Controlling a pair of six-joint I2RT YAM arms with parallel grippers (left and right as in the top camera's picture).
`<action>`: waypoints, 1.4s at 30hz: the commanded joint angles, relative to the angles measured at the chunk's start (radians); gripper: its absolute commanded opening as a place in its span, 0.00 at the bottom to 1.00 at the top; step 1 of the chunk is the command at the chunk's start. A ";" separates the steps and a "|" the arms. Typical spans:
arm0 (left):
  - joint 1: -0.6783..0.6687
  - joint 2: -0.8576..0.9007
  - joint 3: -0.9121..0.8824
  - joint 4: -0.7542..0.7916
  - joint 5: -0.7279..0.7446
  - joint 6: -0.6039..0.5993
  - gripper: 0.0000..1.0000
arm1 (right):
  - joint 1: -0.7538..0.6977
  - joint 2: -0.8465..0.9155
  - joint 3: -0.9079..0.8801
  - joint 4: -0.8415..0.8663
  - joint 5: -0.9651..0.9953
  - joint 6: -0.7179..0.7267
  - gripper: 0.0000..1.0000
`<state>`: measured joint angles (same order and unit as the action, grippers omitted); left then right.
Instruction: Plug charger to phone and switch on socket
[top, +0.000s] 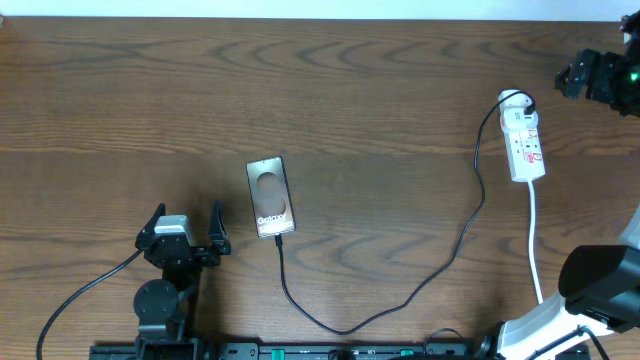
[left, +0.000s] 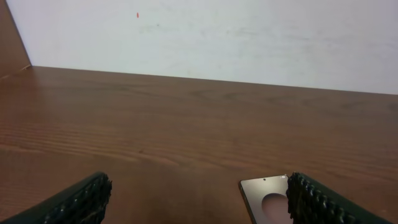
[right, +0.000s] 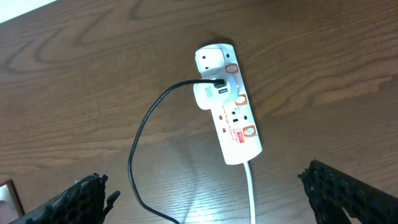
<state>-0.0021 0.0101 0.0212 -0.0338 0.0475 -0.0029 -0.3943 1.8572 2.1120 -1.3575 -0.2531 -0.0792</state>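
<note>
The phone (top: 270, 196) lies flat on the wooden table, lettering toward the near edge; its corner shows in the left wrist view (left: 266, 198). The black charger cable (top: 440, 262) runs from the white socket (top: 524, 136) in a long loop, and its tip meets the phone's near edge. My left gripper (top: 187, 212) is open and empty above the table to the left of the phone, also seen in its wrist view (left: 199, 200). My right gripper (top: 588, 75) is open and empty, above and right of the socket (right: 227, 112). The cable (right: 140, 143) plugs into an adapter on the socket.
The socket's white cord (top: 535, 232) runs toward the near edge by the right arm's base; it also shows in the right wrist view (right: 252, 193). A white wall (left: 217, 37) stands behind the table's far edge.
</note>
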 joint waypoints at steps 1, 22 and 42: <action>-0.004 -0.006 -0.017 -0.036 0.005 -0.006 0.91 | -0.003 0.000 0.006 0.000 0.000 0.011 0.99; -0.004 -0.006 -0.017 -0.036 0.005 -0.006 0.91 | 0.187 -0.182 0.006 0.027 0.077 -0.073 0.99; -0.004 -0.006 -0.017 -0.036 0.005 -0.006 0.91 | 0.458 -0.692 -0.881 0.838 0.052 -0.073 0.99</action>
<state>-0.0021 0.0101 0.0212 -0.0338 0.0517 -0.0029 0.0368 1.2652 1.4017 -0.6018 -0.1936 -0.1452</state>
